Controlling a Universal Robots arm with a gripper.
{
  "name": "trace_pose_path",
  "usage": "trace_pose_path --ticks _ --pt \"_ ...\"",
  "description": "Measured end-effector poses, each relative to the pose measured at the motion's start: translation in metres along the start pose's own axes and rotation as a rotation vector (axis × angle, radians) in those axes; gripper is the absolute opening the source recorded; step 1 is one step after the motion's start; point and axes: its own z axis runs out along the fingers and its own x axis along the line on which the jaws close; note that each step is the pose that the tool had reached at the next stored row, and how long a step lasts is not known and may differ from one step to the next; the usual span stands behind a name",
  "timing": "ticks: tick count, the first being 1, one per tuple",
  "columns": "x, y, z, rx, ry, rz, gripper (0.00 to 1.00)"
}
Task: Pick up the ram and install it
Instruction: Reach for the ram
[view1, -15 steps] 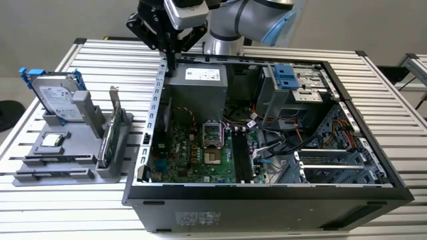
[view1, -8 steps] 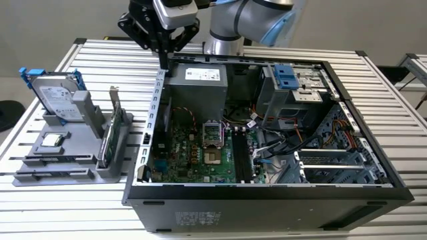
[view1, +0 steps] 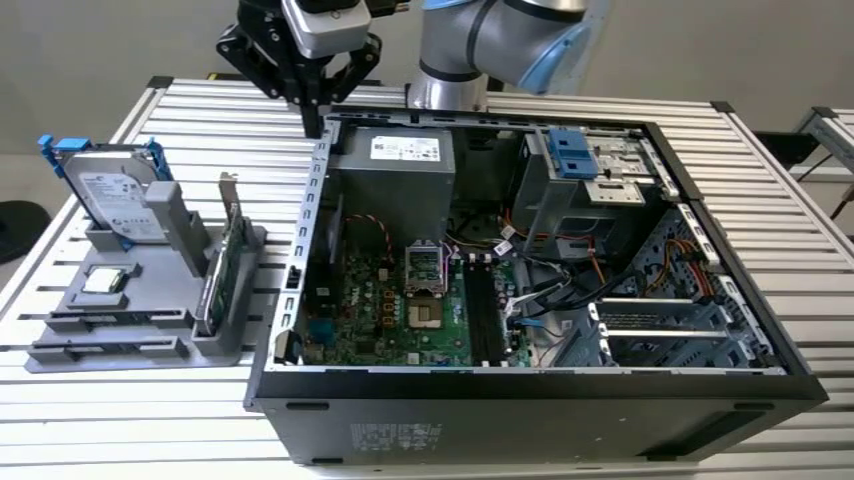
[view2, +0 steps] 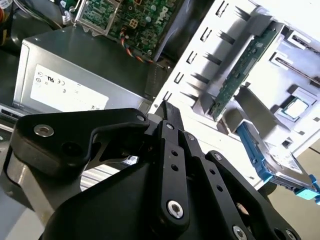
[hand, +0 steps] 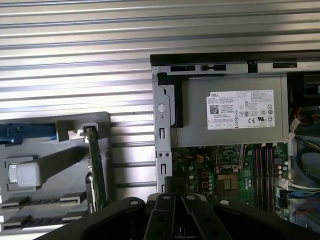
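My gripper (view1: 314, 122) hangs shut above the back corner of the open computer case (view1: 307, 260), at the exterior view's left, close to the grey power supply (view1: 395, 170). In both wrist views its black fingers (view2: 168, 111) meet in a point with nothing between them, and in the first wrist view the gripper (hand: 175, 183) sits over the case wall. The black memory slots (view1: 483, 318) lie on the green motherboard (hand: 227, 175). The ram is not something I can pick out, in the slots or on the holder.
A grey holder (view1: 147, 330) stands at the exterior view's left of the case. It carries a silver hard drive (view1: 114, 195), a processor chip (view1: 107, 281) and an upright green card with a metal bracket (view1: 216, 280). Cables and drive cages (view1: 587, 170) crowd the case's other half.
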Motion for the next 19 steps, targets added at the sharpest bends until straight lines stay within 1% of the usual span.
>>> trace_pose_path --ticks 12,19 --pt "0.0161 -0.0011 -0.0004 0.0 0.0 0.0 0.0" --pt "0.0178 -0.0012 -0.0004 0.0001 0.0 0.0 0.0"
